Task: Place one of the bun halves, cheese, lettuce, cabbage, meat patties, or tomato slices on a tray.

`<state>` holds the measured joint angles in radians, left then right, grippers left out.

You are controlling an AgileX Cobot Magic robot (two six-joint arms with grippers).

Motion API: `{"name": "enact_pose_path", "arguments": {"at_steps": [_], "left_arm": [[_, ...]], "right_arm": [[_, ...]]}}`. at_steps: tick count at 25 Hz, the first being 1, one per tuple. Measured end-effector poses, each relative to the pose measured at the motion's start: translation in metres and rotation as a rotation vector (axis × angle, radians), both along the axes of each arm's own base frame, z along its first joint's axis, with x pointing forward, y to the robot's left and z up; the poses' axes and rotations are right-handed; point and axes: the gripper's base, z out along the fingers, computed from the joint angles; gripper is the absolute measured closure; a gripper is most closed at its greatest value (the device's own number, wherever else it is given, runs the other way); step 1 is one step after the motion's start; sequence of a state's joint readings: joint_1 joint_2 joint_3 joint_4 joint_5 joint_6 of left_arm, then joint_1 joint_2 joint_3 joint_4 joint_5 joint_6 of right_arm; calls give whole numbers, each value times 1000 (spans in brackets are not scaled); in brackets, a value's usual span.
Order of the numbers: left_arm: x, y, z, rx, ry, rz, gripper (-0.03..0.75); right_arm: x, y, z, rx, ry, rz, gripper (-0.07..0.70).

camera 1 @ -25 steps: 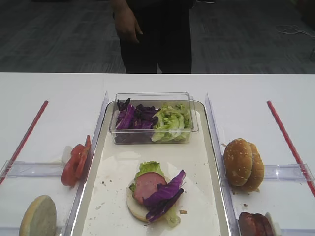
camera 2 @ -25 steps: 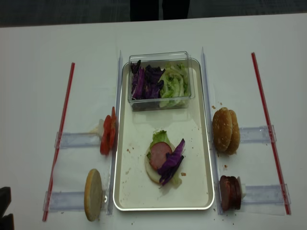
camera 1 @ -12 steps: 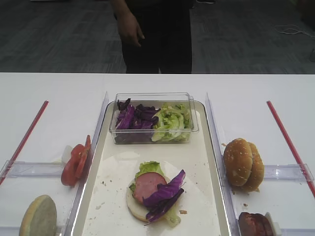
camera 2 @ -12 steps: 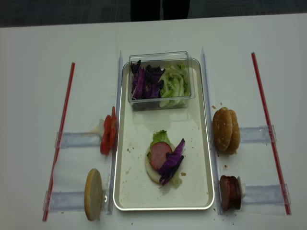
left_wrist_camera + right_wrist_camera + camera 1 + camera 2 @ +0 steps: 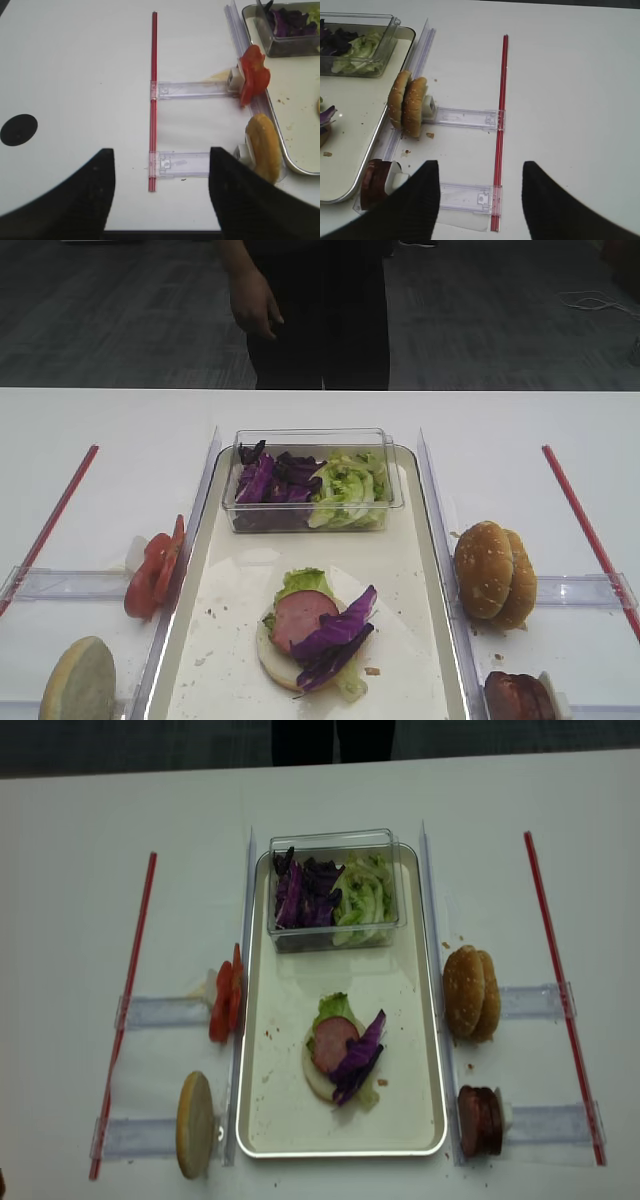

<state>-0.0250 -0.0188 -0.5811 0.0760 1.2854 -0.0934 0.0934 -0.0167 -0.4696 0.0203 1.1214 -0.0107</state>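
While both high views miss grippers entirely, wrist views catch them: left gripper spread wide at frame bottom, gripping nothing; right gripper likewise spread, empty. Tray centre frame, cream, metal-rimmed. On it, mid-lower: bun half under lettuce, meat patty, purple cabbage. Clear box at tray's upper end. Tomato slices left of tray; seeded bun halves right, upright on edge.

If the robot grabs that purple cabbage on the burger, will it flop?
Probably. The cabbage is thin curled strips draped loosely over the meat patty, so it likely bends, weighs little, and could slide off or tear when pinched.
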Motion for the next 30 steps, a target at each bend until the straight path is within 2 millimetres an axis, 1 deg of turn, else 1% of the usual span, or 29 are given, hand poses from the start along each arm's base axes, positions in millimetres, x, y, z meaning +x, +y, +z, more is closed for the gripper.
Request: {"name": "enact_pose_path", "arguments": {"at_steps": [5, 12, 30], "left_arm": [[9, 0, -13, 5, 25, -2, 298], [16, -1, -17, 22, -2, -18, 298], [16, -1, -17, 30, -3, -26, 298]], "right_arm": [[0, 0, 0, 0, 0, 0, 244], [0, 0, 0, 0, 0, 0, 244], [0, 0, 0, 5, 1, -3, 244]]}}
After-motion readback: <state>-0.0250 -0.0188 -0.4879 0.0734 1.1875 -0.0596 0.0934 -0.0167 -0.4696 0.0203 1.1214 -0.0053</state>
